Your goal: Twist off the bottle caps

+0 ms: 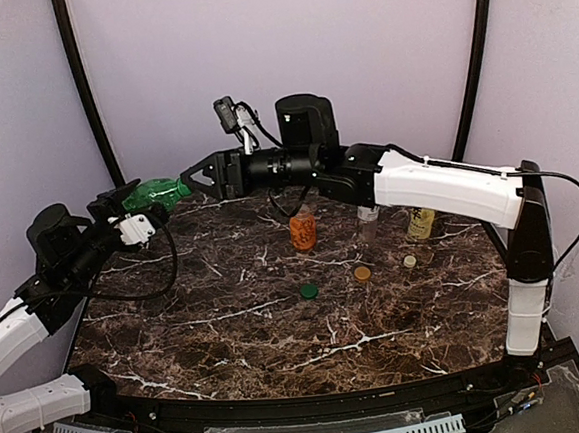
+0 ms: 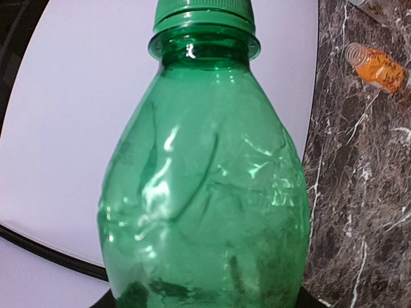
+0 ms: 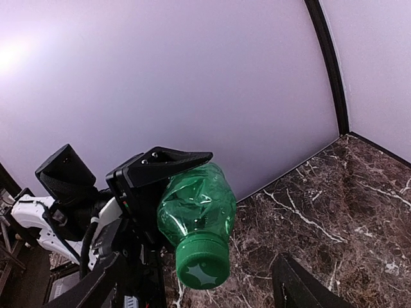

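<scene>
Table (image 1: 228, 332): three loose caps (image 1: 362, 272) lying off their bottles, so last cap in hand. Left gripper (image 1: 134, 201) clamped on green bottle (image 1: 159, 193), held sideways in air. Right gripper (image 1: 196, 174) spread wide, fingers flanking green cap (image 3: 202, 268), apparently no contact. Next move likely: close squarely on cap, twist.

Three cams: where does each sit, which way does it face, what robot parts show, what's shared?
Top external: above and behind the bases, facing the back wall over the table; both arms show.
Left wrist: looks along the held green bottle to its cap; own fingers hardly visible.
Right wrist: faces that cap end-on, left gripper behind; both own fingers show.
Shared: the green bottle, all three.
</scene>
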Robot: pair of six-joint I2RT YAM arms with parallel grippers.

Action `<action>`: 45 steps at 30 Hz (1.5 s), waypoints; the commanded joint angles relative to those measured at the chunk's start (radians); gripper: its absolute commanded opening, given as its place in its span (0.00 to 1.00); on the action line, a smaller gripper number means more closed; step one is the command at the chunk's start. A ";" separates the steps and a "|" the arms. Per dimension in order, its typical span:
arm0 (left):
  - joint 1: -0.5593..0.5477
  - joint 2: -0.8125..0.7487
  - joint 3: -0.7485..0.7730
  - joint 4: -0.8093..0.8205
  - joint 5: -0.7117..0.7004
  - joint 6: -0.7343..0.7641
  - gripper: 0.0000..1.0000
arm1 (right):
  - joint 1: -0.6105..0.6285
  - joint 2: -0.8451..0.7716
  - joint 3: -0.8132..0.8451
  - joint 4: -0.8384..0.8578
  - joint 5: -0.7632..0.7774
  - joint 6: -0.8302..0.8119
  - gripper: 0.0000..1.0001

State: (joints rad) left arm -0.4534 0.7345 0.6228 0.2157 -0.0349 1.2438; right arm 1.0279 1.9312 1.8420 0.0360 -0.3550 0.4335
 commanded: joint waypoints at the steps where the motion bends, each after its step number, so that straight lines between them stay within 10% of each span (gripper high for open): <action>1: -0.008 0.004 -0.025 0.125 -0.080 0.199 0.36 | -0.005 0.057 0.060 0.010 -0.028 0.080 0.77; 18: -0.016 -0.011 -0.043 0.090 -0.048 0.211 0.35 | -0.013 0.107 0.062 0.101 -0.092 0.141 0.33; 22: -0.017 -0.019 -0.031 0.030 -0.028 0.176 0.35 | -0.012 0.100 0.045 0.100 -0.104 0.115 0.00; 26: -0.018 -0.012 0.026 -0.075 -0.022 0.070 0.33 | -0.011 0.088 0.037 0.072 -0.171 0.025 0.00; 33: -0.018 -0.006 0.187 -0.519 0.261 -0.214 0.33 | 0.044 0.035 0.037 -0.173 -0.164 -0.511 0.00; 45: -0.018 0.011 0.311 -0.785 0.703 -0.511 0.30 | 0.180 -0.021 -0.016 -0.473 0.008 -1.281 0.00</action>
State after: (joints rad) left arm -0.4561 0.7460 0.8688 -0.5404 0.3626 0.8799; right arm 1.1297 1.9102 1.8816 -0.3111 -0.4011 -0.5007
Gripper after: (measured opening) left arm 0.587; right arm 0.233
